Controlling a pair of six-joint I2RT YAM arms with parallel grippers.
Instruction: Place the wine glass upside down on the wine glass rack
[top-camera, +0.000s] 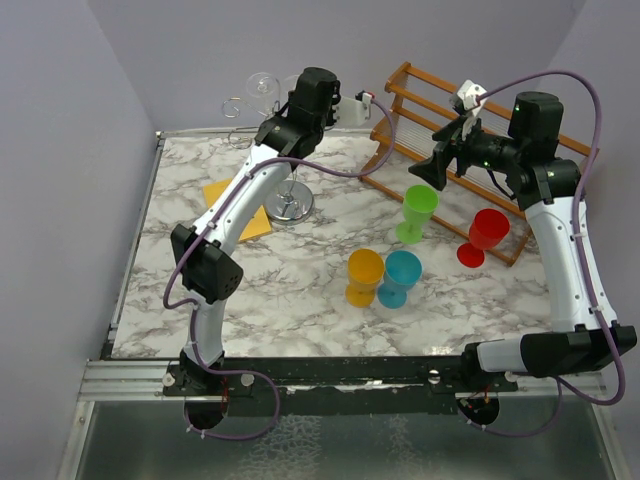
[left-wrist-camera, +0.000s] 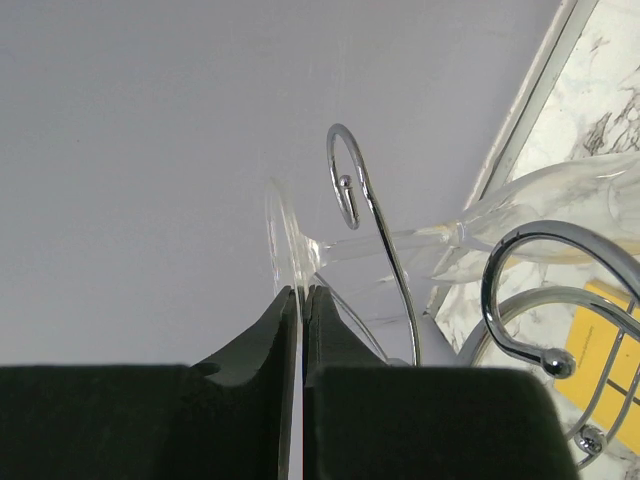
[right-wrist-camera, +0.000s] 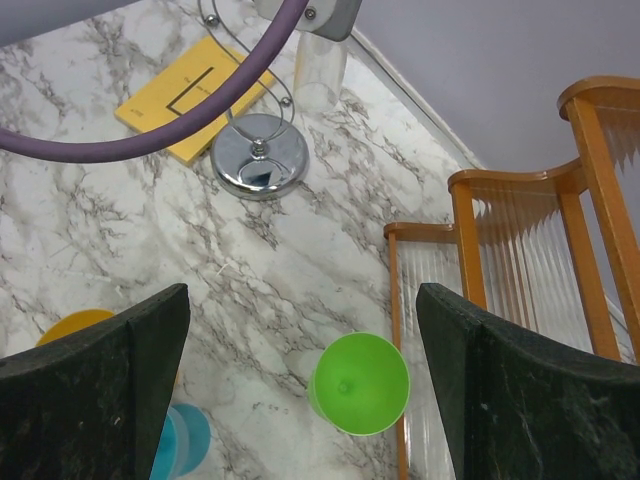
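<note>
My left gripper is shut on the thin foot of the clear wine glass, which hangs upside down with its stem running down to the bowl. The stem passes beside the curled chrome arms of the wine glass rack. From above, the glass shows faintly at the back edge beside the left gripper, with the rack's disc base below. My right gripper hangs open and empty over the table, also seen from above. The rack base is far from it.
A brown wooden slatted rack stands at the back right. Green, red, orange and blue plastic goblets stand mid-table. A yellow card lies beside the rack base. Walls close off the back and left.
</note>
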